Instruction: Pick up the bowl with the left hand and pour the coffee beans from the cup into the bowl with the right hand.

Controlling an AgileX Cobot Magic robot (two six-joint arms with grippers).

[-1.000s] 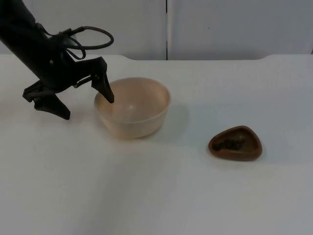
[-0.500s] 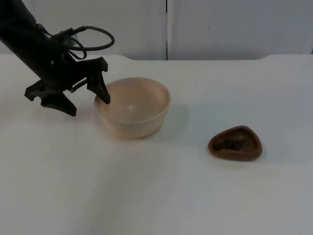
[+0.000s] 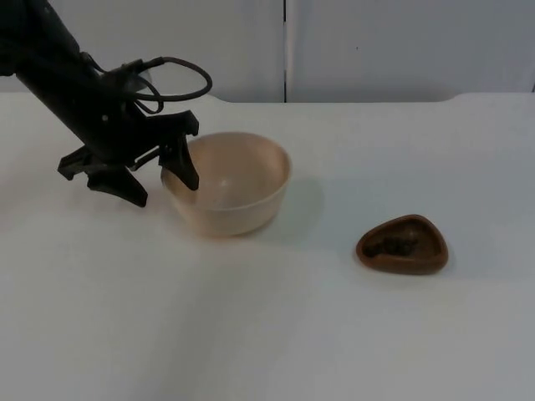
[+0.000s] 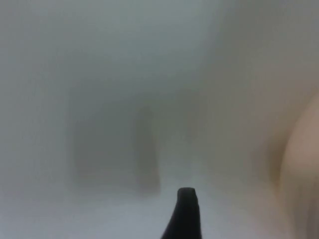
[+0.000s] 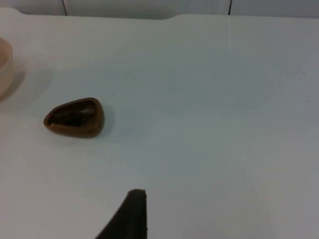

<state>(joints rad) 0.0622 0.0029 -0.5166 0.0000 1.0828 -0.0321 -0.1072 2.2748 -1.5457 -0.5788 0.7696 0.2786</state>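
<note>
A: Top view: we see the left gripper [image 3: 159, 185] at the near-left rim of the bowl [image 3: 227, 182], its fingers spread apart, one fingertip [image 3: 189, 176] over the rim on the inside and the other outside the wall, low to the table [image 3: 276, 334]. Nothing is clamped yet.

B: And how should we close well?

A: We judge that the wall should sit squarely between the fingers, deep enough that the rim cannot slip out, before we squeeze and lift level. A tilted lift could spoil the pour.

B: Left wrist view?

A: We make out a black fingertip and a pale curved edge, probably the bowl wall [image 4: 301, 169].

B: How do the task's things look?

A: The bowl is cream, round, deep, upright and seemingly empty, at centre-left. The cup [image 3: 402, 244] is small, brown, roughly triangular, with dark beans inside, well apart to the bowl's right.

B: The right gripper?

A: In the right wrist view it waits above the table, away from the cup [image 5: 75, 117]; whether it is spread or closed we cannot tell
</note>
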